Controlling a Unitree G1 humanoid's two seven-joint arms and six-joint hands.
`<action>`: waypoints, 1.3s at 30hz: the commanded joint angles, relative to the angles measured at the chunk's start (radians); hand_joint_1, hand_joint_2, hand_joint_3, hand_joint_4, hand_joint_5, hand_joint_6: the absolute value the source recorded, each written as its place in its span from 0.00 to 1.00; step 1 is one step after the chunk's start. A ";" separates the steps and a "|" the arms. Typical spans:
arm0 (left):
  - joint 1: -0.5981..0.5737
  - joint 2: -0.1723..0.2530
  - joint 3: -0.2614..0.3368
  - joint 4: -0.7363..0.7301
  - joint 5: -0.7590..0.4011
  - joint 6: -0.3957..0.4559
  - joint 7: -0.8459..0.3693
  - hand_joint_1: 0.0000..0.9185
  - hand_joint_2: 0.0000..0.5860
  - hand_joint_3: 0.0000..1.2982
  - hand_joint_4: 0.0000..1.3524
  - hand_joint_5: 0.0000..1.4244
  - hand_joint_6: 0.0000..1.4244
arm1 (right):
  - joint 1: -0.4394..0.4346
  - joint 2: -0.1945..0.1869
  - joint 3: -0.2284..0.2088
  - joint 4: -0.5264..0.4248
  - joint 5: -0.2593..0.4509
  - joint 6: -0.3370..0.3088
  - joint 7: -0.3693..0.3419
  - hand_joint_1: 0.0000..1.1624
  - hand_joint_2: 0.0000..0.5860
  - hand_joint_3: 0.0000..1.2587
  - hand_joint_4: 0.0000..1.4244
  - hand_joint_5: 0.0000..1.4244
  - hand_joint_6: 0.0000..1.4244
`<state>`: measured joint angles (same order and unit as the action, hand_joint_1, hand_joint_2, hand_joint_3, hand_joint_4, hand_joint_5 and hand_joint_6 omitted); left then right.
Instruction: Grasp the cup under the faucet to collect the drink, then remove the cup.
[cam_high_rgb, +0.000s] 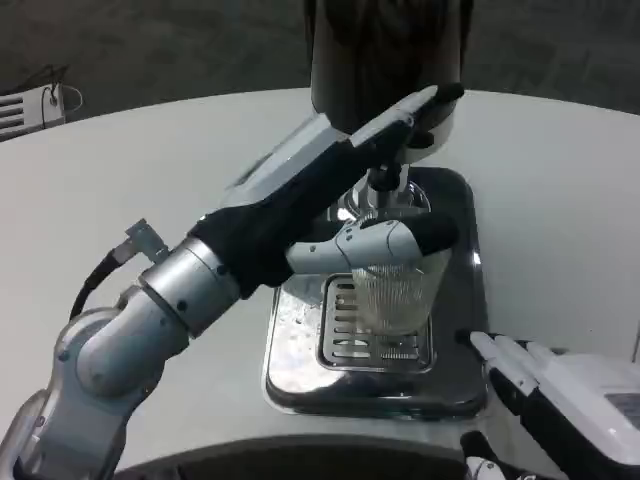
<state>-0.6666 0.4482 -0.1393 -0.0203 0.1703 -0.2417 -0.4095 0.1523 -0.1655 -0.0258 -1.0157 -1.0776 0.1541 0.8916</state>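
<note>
Left hand (385, 235), fingers spread, is up at the faucet; ribbed cup (392, 295) stands ungripped on drip grate (345, 340) under faucet (385, 180) at centre frame; right hand (540, 375), fingers apart and empty, lower right beside tray edge (300, 385).

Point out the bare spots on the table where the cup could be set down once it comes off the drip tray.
Bare table lies right of the dispenser base, above the right hand, and far left, above the left forearm. It is crowded at the drip grate, where the cup stands.

White round table (560, 190) with a steel drip-tray base (300, 375) directly on it.
</note>
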 joint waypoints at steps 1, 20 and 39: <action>0.012 0.033 -0.056 0.033 0.066 0.004 -0.054 0.00 0.09 0.04 0.00 0.08 0.09 | -0.003 0.020 -0.059 0.005 0.119 0.070 -0.039 0.30 0.90 0.00 0.00 0.00 0.00; -0.014 0.071 -0.094 0.113 0.100 -0.064 -0.065 0.00 0.03 0.04 0.00 0.06 0.07 | -0.060 0.004 -0.229 0.259 0.735 0.136 -0.346 0.63 0.39 0.00 0.00 0.03 0.06; -0.009 0.099 -0.084 0.090 0.097 -0.058 -0.069 0.00 0.02 0.04 0.00 0.07 0.04 | -0.195 -0.060 -0.129 0.591 0.876 -0.023 -0.589 0.73 0.33 0.00 0.00 0.04 0.08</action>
<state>-0.7206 0.5248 -0.1932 0.0446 0.2287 -0.3390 -0.4178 -0.0261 -0.2140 -0.1723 -0.4548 -0.2143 0.1588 0.3267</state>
